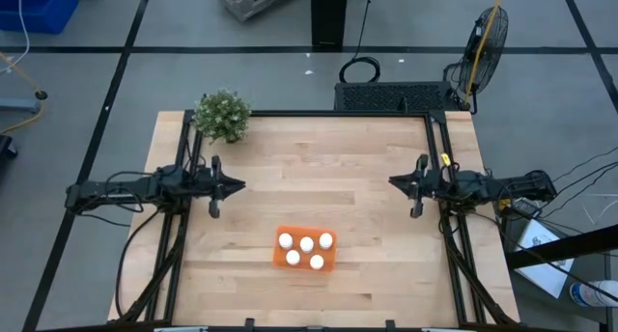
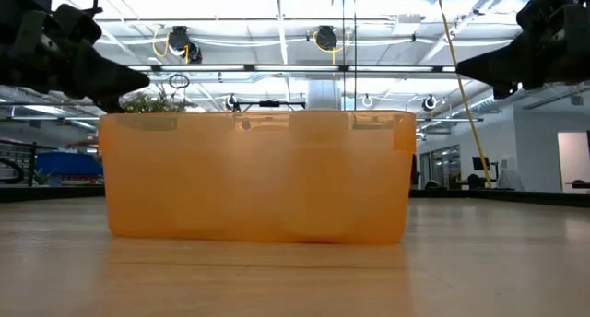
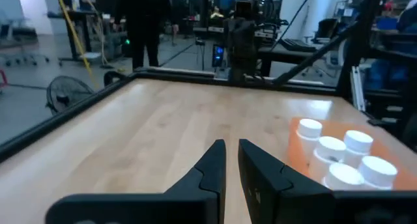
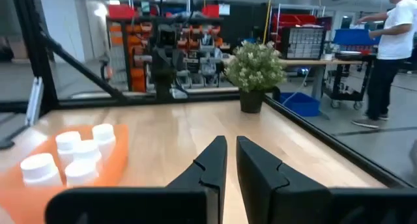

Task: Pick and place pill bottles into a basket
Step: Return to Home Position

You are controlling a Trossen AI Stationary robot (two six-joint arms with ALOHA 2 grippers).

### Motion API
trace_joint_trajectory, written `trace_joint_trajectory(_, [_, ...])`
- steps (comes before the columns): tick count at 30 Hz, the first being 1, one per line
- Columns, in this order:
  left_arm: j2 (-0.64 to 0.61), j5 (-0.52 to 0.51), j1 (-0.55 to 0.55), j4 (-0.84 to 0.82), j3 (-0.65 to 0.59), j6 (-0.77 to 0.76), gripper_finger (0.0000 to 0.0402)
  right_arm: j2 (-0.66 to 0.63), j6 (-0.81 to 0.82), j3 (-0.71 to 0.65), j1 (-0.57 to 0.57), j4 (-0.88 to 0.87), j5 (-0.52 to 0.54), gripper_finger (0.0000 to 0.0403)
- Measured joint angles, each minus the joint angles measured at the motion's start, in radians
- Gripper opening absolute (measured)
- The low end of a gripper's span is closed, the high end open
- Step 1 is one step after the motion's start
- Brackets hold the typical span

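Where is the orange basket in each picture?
High view: the basket sits low and centred in the picture.
Low view: it fills the middle, close up.
Left wrist view: it is off to one side, pill bottles inside.
Right wrist view: it is off to one side, again with bottles.
Landmark: the potted plant, also in the low and right wrist views.

There are five white bottles (image 1: 307, 243) and one orange basket (image 1: 277, 263). The one wooden table (image 1: 319, 168) has one potted plant (image 1: 222, 115). There are two grippers, the left gripper (image 1: 237, 185) and the right gripper (image 1: 394, 181), and one fan (image 1: 488, 38).
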Motion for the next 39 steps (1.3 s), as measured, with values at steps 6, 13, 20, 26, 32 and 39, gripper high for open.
trace_joint_trajectory(6, [0.003,-0.07,-0.014,-0.012,0.001,0.039,0.0049,0.008,-0.033,-0.048,-0.001,0.06,-0.004,0.0031])
trace_joint_trajectory(13, [0.015,-0.039,-0.014,-0.021,0.002,0.04,0.0049,0.027,0.004,-0.062,-0.002,0.073,-0.02,0.0028])
trace_joint_trajectory(20, [0.023,-0.036,-0.014,-0.012,0.001,0.046,0.0049,0.051,0.025,-0.063,-0.001,0.073,-0.026,0.0028])
trace_joint_trajectory(26, [0.023,-0.036,-0.014,-0.01,0.0,0.046,0.0049,0.051,0.025,-0.063,-0.001,0.074,-0.026,0.0028])
trace_joint_trajectory(32, [0.023,-0.035,-0.014,-0.009,0.0,0.044,0.0049,0.051,0.025,-0.064,-0.001,0.075,-0.026,0.0027])
trace_joint_trajectory(39, [0.023,-0.035,-0.014,-0.008,0.0,0.043,0.0049,0.051,0.025,-0.064,-0.001,0.075,-0.026,0.0031])
